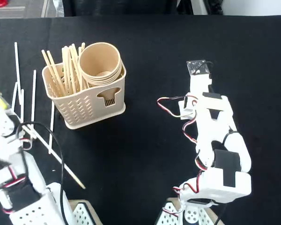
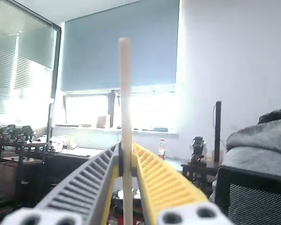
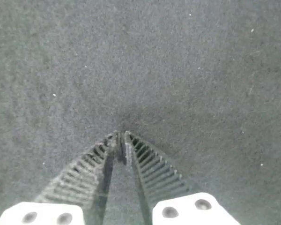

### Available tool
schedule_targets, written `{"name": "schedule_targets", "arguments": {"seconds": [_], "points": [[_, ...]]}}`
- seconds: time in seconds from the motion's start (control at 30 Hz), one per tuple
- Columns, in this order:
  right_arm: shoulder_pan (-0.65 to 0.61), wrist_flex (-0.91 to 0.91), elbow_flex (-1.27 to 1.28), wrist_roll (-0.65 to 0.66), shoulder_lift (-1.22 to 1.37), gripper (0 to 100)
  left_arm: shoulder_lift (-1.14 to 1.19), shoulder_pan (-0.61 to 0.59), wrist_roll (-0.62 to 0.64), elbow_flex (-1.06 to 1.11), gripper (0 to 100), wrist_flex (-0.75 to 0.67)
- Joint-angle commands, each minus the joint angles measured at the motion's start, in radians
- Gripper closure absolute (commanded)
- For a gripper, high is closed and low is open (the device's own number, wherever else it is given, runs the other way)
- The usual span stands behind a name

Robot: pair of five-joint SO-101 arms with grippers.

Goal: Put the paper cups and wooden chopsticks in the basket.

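Cups [image 1: 99, 63] and many chopsticks [image 1: 61, 77] already in basket [image 1: 91, 107]. Left jaws grip one chopstick [image 2: 125, 117]; pale sticks [image 1: 33, 93] lie nearby, probably still to do. Right jaws closed, empty.

A cream slotted basket [image 1: 91, 107] stands upright, holding a nested stack of tan paper cups [image 1: 99, 63] beside a bundle of pale wooden chopsticks [image 1: 65, 70] standing on end. One more chopstick [image 2: 125, 84] is clamped in the left gripper [image 2: 126, 149].
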Motion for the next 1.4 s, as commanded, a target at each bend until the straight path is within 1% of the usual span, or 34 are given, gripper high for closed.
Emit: {"name": "schedule_targets", "arguments": {"seconds": [0.0,0.1,0.2,0.4,0.47,0.53,0.73,0.9,0.97,1.03,1.1,1.17,1.23,1.37], "points": [[0.008,-0.008,-0.005,0.008,-0.013,98.6,0.017,0.018,0.107,-0.16,97,0.057],[0.008,-0.008,-0.005,0.008,-0.013,98.6,0.112,0.101,0.12,-0.26,97,0.144],[0.008,-0.008,-0.005,0.008,-0.013,98.6,0.27,0.208,0.121,-0.384,97,0.25],[0.008,-0.008,-0.005,0.008,-0.013,98.6,0.537,0.369,0.127,-0.668,97,0.589],[0.008,-0.008,-0.005,0.008,-0.013,98.6,0.595,0.404,0.127,-0.73,97,0.66],[0.008,-0.008,-0.005,0.008,-0.013,98.6,0.641,0.417,0.127,-0.75,97,0.674],[0.008,-0.008,-0.005,0.008,-0.013,98.6,0.717,0.426,0.129,-0.717,97,0.647],[0.008,-0.008,-0.005,0.008,-0.013,98.6,0.72,0.426,0.129,-0.607,97,0.578],[0.008,-0.008,-0.005,0.008,-0.015,98.6,0.72,0.423,0.127,-0.575,97,0.572],[0.008,-0.008,-0.005,0.008,-0.015,98.6,0.721,0.418,0.127,-0.564,94,0.575],[0.008,-0.008,-0.005,0.008,-0.015,98.6,0.727,0.409,0.132,-0.562,87,0.588],[0.008,-0.008,-0.005,0.008,-0.015,98.6,0.729,0.407,0.183,-0.573,82,0.631],[0.008,-0.008,-0.005,0.008,-0.015,98.6,0.72,0.407,0.206,-0.576,82,0.649],[0.008,-0.008,-0.005,0.008,-0.015,98.6,0.72,0.406,0.204,-0.622,82,0.706]]}}
